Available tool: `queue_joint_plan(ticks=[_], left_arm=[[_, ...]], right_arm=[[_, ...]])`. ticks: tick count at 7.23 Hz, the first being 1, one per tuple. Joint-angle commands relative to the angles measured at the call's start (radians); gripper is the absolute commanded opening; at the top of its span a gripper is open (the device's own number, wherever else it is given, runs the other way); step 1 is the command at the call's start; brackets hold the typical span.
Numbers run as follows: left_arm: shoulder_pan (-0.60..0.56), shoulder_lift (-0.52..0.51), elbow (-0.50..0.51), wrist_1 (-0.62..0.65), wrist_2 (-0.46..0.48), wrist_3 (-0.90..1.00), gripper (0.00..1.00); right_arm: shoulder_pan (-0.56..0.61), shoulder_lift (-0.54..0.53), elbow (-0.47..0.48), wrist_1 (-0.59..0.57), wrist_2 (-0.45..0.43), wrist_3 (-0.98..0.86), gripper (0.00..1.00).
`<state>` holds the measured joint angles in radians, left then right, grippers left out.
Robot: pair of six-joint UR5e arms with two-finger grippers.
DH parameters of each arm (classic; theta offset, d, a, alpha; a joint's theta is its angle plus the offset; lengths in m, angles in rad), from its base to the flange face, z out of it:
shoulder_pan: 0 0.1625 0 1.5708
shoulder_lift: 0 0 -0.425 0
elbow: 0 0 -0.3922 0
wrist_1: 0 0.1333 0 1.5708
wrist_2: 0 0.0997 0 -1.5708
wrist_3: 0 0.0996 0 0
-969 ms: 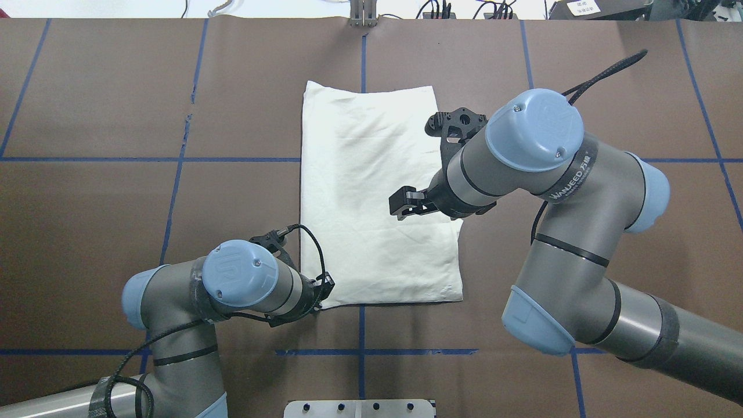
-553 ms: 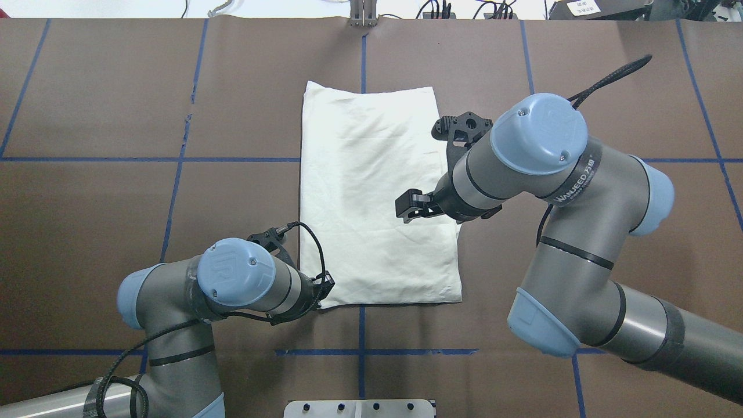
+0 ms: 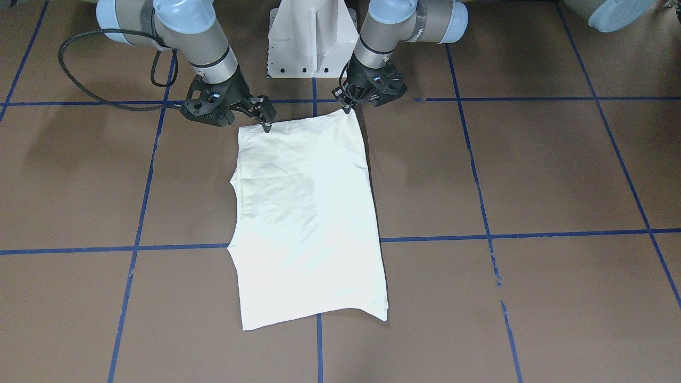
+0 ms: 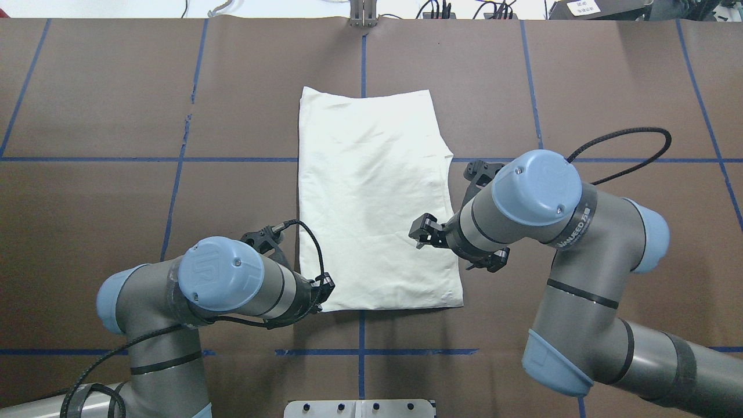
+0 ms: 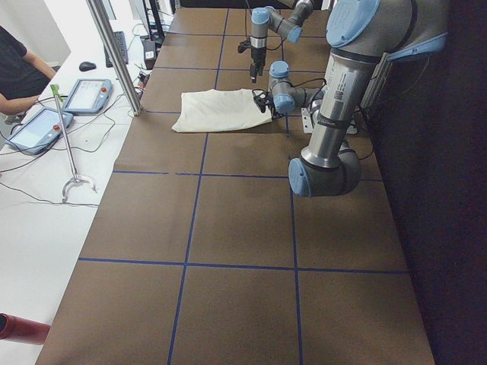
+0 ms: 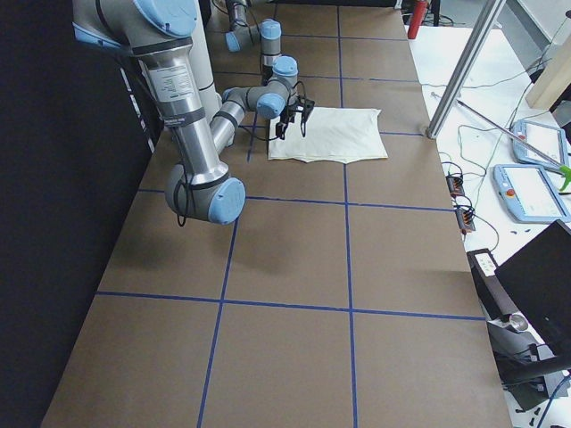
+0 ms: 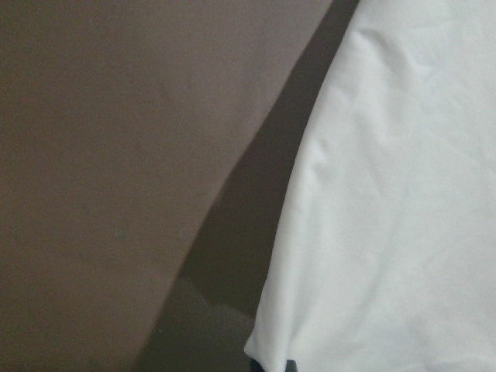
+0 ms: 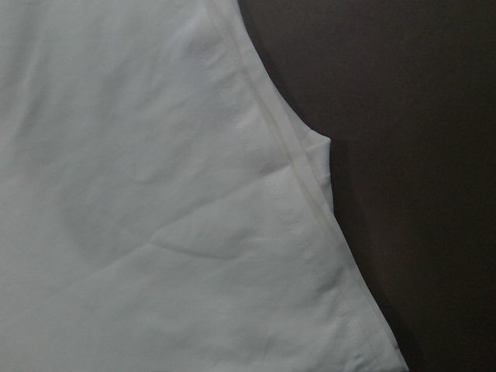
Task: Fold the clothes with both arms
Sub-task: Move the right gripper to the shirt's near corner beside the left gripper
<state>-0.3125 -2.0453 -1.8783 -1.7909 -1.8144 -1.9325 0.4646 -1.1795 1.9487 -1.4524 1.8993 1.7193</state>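
Folded cream-white T-shirt [image 4: 371,191] lying flat near the middle of the brown desk [image 4: 116,116], a plain side up, its long axis running away from the robot across the blue grid lines [image 4: 174,159]. The cloth forms a rough rectangle. Its edge on the robot's right is slightly stepped, with a seamed layer jutting out as a small point [image 8: 322,147]. The left gripper [image 4: 325,285] sits low at the shirt's near corner on the robot's left. In the front-facing view its fingertips [image 3: 349,108] meet the tip of that corner, and in the left wrist view the cloth puckers toward them [image 7: 263,356], so the gripper is closed on the corner of the T-shirt. The right gripper [image 4: 422,231] is over the shirt's right-hand part, inside its edge and short of the near hem. Its two fingers stand apart and point downward with nothing between them, and the right wrist view looks down on the seamed edge and bare desk beside it. The white pedestal base [image 3: 311,37] stands between the two arms at the robot's side of the desk.
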Motion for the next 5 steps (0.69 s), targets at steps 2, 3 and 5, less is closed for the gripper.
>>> queue_joint_plan(ticks=[2, 3, 5], left_arm=[[0.000, -0.001, -0.002, 0.002, 0.000, 0.000, 0.00], [0.000, -0.003, -0.002, 0.002, 0.000, 0.000, 0.00], [0.000, -0.003, -0.002, 0.002, 0.000, 0.000, 0.00]], right_arm=[[-0.138, -0.071, -0.028, 0.116, -0.135, 0.158, 1.00], [-0.145, -0.060, -0.056, 0.113, -0.156, 0.154, 1.00], [-0.144, -0.061, -0.070, 0.110, -0.161, 0.148, 1.00]])
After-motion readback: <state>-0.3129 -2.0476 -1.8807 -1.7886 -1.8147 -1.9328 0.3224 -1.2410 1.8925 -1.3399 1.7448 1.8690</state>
